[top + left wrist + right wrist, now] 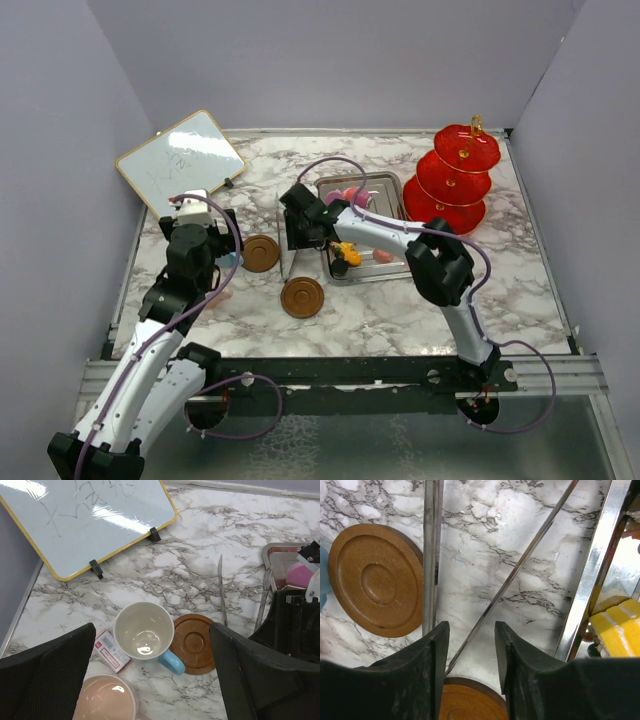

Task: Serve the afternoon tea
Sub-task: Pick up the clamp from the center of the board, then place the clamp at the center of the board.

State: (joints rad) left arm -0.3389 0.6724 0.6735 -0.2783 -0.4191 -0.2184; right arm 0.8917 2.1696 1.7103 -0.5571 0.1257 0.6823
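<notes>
**Tea setting on a marble-patterned table, seen from overhead and from both wrists.**

**Left side.** The left gripper hangs above the cups with its fingers spread as wide as they go, holding nothing. The blue cup stands upright directly beneath it, white inside. Its handle overlaps the rim of the first saucer, a round brown disc on the cup's right. The pink cup stands just nearer the arm and is partly cut off by the frame edge. A small red-and-white packet lies between the two cups. A wood-framed whiteboard with faint writing lies at the far left.

**Centre.** The right gripper is lowered over steel tongs, which lie on the table between the saucers and the steel tray. Its fingers stand partly apart. One tong arm runs diagonally through the gap with space showing on either side. The other arm runs straight in under the left-hand fingertip, and contact there cannot be told. The second saucer lies just near of the fingers, apart from the first.

**Right side.** The tray holds the cake pieces, pink, yellow and black among them. A yellow cake sits just inside the rim. The red three-tier stand, topped by a gold finial, stands upright just beside the tray's far right corner
</notes>
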